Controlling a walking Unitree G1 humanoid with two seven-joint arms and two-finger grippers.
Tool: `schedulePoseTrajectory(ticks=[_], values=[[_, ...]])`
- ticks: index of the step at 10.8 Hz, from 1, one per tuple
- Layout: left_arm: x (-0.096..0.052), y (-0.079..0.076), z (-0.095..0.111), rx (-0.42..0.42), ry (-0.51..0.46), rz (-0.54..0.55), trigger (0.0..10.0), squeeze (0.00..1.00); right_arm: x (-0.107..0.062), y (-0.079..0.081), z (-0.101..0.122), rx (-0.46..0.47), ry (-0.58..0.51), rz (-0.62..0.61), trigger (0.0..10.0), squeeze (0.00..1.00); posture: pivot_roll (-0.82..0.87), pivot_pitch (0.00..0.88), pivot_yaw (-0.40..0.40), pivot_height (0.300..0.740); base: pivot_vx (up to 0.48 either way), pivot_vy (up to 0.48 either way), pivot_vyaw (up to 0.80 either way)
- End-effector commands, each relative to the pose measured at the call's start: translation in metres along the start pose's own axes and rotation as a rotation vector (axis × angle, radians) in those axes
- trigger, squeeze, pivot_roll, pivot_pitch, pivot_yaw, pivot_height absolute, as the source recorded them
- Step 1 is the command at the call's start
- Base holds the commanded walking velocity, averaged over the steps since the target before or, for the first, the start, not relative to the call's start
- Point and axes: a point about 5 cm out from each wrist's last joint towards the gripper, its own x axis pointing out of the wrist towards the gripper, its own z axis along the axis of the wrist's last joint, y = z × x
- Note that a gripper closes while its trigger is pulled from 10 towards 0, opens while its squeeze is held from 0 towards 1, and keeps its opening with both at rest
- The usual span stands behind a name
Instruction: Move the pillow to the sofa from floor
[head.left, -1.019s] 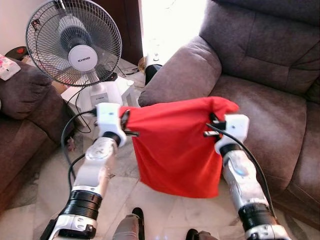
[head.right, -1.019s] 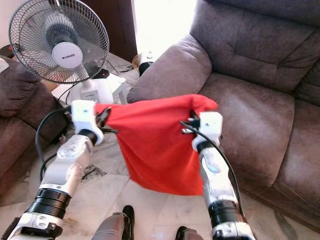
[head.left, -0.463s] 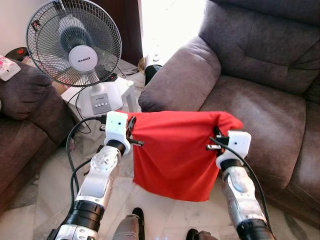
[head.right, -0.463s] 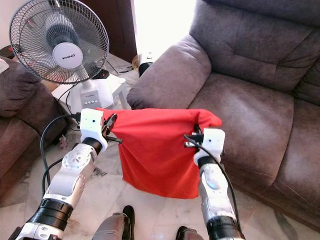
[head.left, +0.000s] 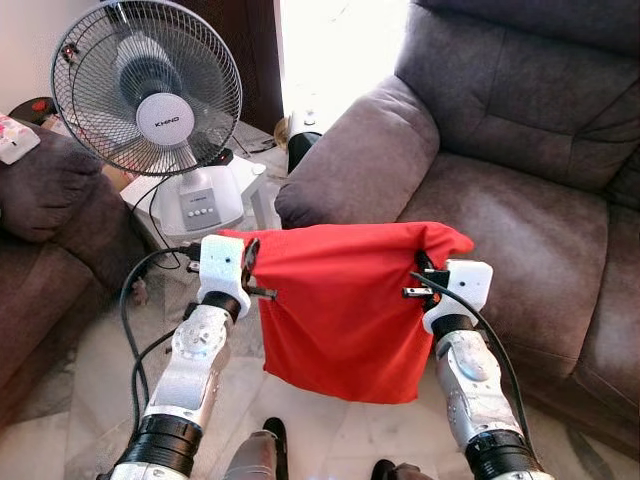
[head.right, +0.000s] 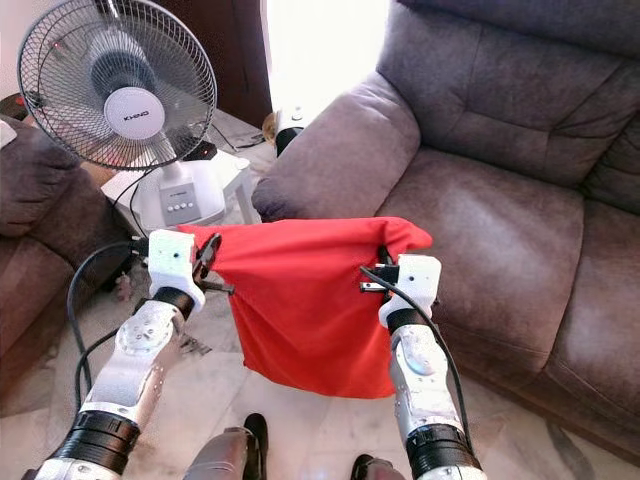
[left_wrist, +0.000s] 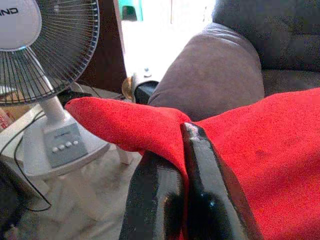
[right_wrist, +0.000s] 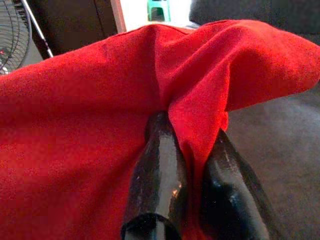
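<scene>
Pillow was off the floor at this moment, a red, limp cloth-covered thing hanging in the air between the two arms, its top edge stretched roughly level from one pincer to the other and its body sagging below. The left pincer was clamped on the top corner at the robot's left; in the left wrist view its black fingers pressed together with a fold of red fabric caught between them. The right pincer held the opposite top corner, and the right wrist view showed red cloth bunched and pinched between its fingers in the same way.

The relation that mattered was where the sofa lay from the load. Its grey seat cushion was ahead and to the robot's right, just beyond the right pincer, while the padded armrest stood directly behind the pillow's top edge. The pillow's long axis ran side to side, across the robot's front, so the right arm was the nearer one to the seat. By my judgement the carry called for a swing forward and rightward to clear the armrest.

To the left stood a white pedestal fan; its hub carried a brand that seemed to read "KHIND", though the letters were small. Smaller markings on its control panel could not be read.
</scene>
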Motion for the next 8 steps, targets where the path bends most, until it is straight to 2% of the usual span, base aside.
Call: schedulePoseTrajectory(ticks=[1, 3, 5, 8], values=[[-0.004, 0.013, 0.003, 0.047, -0.034, 0.054, 10.0, 0.0, 0.002, -0.017, 0.012, -0.003, -0.069, -0.067, 10.0, 0.0, 0.18, 0.147, 0.007, 0.74, 0.0, 0.0, 0.0], [-0.008, 0.01, 0.013, 0.068, -0.119, 0.062, 10.0, 0.0, -0.006, -0.021, 0.013, 0.006, -0.11, -0.072, 10.0, 0.0, 0.17, 0.127, 0.011, 0.74, 0.0, 0.0, 0.0], [-0.015, 0.003, 0.008, 0.106, -0.128, 0.059, 10.0, 0.0, -0.012, -0.022, 0.007, 0.001, -0.104, -0.079, 10.0, 0.0, 0.17, 0.103, 0.013, 0.74, 0.0, 0.0, 0.0], [-0.031, 0.007, 0.005, 0.124, -0.135, 0.082, 10.0, 0.0, -0.017, -0.021, 0.013, -0.024, -0.139, -0.053, 10.0, 0.0, 0.17, 0.068, 0.011, 0.74, 0.0, 0.0, 0.0]])
